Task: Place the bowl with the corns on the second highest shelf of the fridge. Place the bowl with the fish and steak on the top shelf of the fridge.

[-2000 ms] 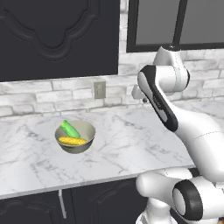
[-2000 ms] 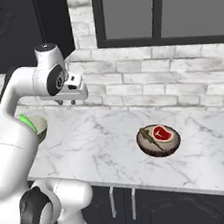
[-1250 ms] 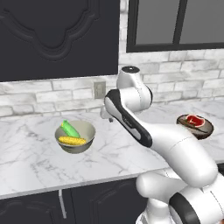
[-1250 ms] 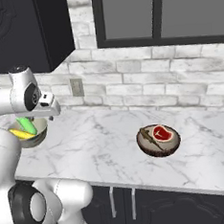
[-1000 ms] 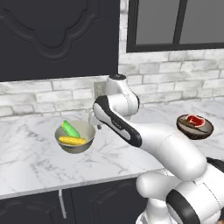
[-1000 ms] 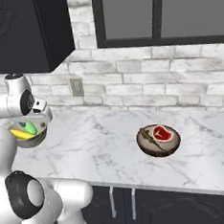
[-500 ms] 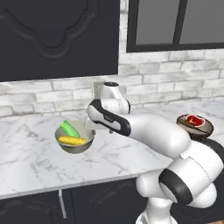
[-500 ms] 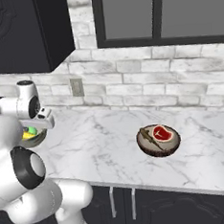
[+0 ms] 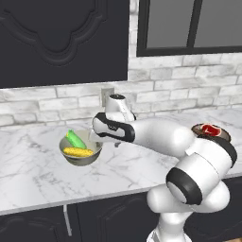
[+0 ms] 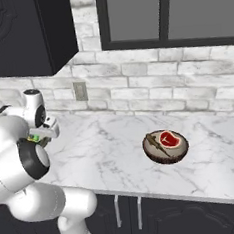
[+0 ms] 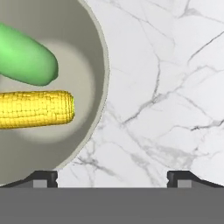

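Corn bowl [image 9: 81, 150] sits on the table [image 9: 33, 175] toward its left end, roughly midway between the back wall and the front edge, upright, with the yellow cob [image 11: 36, 109] lying flat across the bottom and the green cob [image 11: 26, 60] leaning beside it. I have the hand [image 11: 111, 176] just above the bowl's right rim, pointing down, fingers spread as wide as they go and holding nothing. One fingertip [image 11: 43, 177] hangs over the rim [image 11: 103, 65], the other over bare marble outside it; my reading is that this offset is deliberate, so the fingers can straddle the wall and pinch it rather than trying to span the whole bowl. Cobs lie well left of that spot, so they should not foul the inner finger. Steak bowl [image 10: 166, 147] waits near the table's right end, well apart, untouched. Next I would lower straight down and close on the rim; the risk is the bowl tipping under a one-sided grip.
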